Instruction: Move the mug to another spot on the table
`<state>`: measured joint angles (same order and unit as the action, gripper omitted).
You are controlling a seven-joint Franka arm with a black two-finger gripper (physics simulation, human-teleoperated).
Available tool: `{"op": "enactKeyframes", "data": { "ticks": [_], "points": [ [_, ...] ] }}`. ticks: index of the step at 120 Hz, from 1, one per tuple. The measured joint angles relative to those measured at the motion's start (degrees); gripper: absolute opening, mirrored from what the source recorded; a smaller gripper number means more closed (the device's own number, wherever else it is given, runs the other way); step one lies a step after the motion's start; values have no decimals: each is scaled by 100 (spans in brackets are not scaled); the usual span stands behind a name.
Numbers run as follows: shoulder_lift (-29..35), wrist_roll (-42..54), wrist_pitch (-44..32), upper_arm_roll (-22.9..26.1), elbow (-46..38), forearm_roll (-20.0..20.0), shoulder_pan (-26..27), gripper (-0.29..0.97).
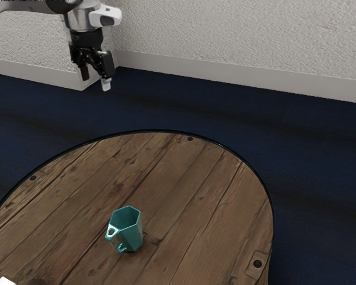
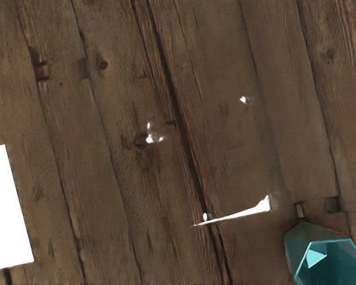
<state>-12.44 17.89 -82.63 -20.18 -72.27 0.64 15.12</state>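
A teal faceted mug [image 1: 126, 229] stands upright on the round wooden table [image 1: 184, 178], near the table's middle, with its handle toward the exterior view's lower left. My black gripper [image 1: 95, 78] hangs high above the table at the exterior view's upper left, far from the mug, open with nothing between its fingers. In the wrist view the mug [image 2: 327, 255] shows as a teal corner on the wooden planks [image 2: 166, 119].
A white flat object [image 1: 1, 281] lies at the table's front left edge, and shows in the wrist view as a white sheet [image 2: 6, 208]. Dark blue carpet [image 1: 308, 148] surrounds the table. A white wall [image 1: 255, 29] stands behind.
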Motion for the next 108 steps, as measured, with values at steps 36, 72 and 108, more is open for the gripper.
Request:
{"op": "enactKeyframes", "data": {
  "ticks": [36,72,108],
  "points": [
    [1083,-242,-642,37,-1947,-16,419,68],
    [3445,-580,-2946,159,-6570,-43,891,68],
    [3609,-1097,-5268,165,-8334,506,1164,68]
  ]
}}
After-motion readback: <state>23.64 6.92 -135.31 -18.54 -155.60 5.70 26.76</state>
